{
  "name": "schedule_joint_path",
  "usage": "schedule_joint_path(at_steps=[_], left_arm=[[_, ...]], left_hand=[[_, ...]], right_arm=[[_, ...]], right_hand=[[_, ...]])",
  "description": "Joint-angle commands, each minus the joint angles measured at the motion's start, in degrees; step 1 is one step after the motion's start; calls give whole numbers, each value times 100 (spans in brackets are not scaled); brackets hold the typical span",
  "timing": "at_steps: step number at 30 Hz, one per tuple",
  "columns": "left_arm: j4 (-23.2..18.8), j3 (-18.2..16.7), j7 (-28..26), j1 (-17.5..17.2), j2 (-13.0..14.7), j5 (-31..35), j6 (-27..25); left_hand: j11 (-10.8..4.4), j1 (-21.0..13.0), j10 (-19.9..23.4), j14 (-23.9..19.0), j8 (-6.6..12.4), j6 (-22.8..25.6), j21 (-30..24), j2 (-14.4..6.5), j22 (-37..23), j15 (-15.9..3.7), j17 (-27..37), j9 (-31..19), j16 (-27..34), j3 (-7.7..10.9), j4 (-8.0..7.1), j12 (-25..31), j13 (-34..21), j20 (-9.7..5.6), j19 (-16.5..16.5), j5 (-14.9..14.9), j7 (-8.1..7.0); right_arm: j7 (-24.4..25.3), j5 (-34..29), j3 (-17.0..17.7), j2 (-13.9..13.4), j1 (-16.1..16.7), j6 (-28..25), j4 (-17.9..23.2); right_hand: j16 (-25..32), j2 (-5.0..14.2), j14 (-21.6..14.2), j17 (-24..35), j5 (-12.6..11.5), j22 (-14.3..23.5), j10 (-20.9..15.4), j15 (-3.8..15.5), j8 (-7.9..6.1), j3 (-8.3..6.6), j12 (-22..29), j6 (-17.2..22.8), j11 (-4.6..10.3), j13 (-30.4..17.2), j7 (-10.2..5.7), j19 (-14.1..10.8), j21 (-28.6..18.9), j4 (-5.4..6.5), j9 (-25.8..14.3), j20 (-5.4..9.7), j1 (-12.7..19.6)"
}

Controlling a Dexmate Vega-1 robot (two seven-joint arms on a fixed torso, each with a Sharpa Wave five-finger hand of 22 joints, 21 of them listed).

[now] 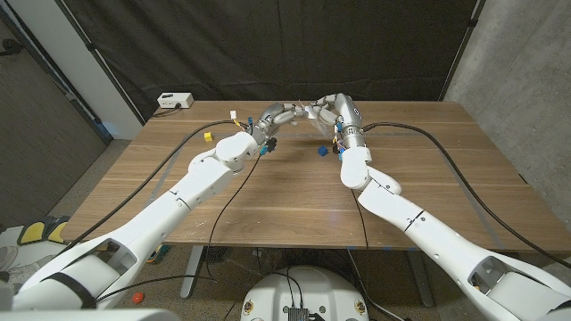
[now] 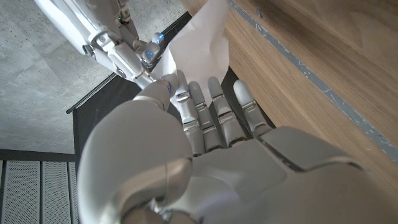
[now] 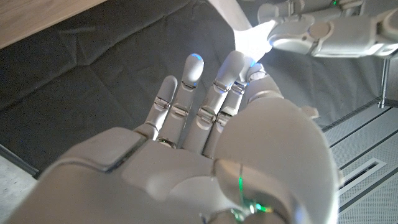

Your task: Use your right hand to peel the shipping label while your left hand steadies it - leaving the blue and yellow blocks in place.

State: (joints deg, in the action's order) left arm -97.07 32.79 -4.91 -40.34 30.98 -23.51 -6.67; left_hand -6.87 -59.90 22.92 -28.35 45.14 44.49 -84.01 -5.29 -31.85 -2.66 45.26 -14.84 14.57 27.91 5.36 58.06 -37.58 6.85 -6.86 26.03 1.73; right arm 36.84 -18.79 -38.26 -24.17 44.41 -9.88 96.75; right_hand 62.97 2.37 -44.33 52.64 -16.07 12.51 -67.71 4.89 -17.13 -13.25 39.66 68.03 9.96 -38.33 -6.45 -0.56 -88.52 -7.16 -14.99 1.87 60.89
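Shipping label (image 2: 202, 37) is hanging up in the air over the far middle of the table (image 1: 294, 192), and we are holding it between our two hands. Our left hand (image 1: 272, 117) is pinching one edge of the white sheet between its thumb and fingers. Our right hand (image 1: 332, 111) is reaching in from the other side, and its fingertips (image 3: 242, 59) are touching the white edge; the other fingers are lying straight and close together.

We are thinking the peel is just starting or partway. We cannot tell whether the sticker is coming off its backing yet, because the sheet is looking like one white piece. Most of the pulling is probably still waiting for us.

We are leaving the blocks alone. Our blue block (image 1: 322, 152) is sitting on the table just near our right wrist, and our yellow block (image 1: 207, 136) is sitting well apart, on the far left.
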Motion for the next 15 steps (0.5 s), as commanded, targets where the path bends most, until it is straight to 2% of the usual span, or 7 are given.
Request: schedule_joint_path(at_steps=[1, 7, 15], left_arm=[[-102, -32, 36, -118, 81, -86, -64], [-181, -66, -30, -226, 92, -124, -33], [-320, -145, -203, -410, 92, -243, -106]], left_hand=[[-2, 16, 60, 6, 388, 13, -30, -14, 14, -687, 22, -2087, -40, 314, -233, 28, -16, -52, 6, 75, 3], [-6, 19, 105, -2, 418, 42, -30, 20, 44, -721, -10, -2087, -69, 347, -211, 39, -12, -115, 62, 106, 3], [1, 35, 143, -32, 443, 70, -22, 53, 112, -739, -35, -2071, -89, 383, -196, 54, -18, -160, 119, 135, -7]], right_arm=[[607, 3, 125, 281, 78, 192, -270], [934, -28, 182, 372, 133, 265, -342], [1357, -38, 291, 553, 255, 70, -313]], right_hand=[[57, 84, 60, 61, 37, -6, -28, 786, -37, 53, 37, -13, 0, -32, -38, 8, 26, -4, -59, 329, 23], [69, 123, 79, 95, 54, -10, -46, 783, -46, 97, 24, -9, 4, -36, -32, -3, 27, 2, -115, 325, 48], [72, 156, 79, 100, 69, -9, -86, 780, -53, 146, 13, 2, -12, -26, 0, -13, 19, -2, -169, 308, 87]])
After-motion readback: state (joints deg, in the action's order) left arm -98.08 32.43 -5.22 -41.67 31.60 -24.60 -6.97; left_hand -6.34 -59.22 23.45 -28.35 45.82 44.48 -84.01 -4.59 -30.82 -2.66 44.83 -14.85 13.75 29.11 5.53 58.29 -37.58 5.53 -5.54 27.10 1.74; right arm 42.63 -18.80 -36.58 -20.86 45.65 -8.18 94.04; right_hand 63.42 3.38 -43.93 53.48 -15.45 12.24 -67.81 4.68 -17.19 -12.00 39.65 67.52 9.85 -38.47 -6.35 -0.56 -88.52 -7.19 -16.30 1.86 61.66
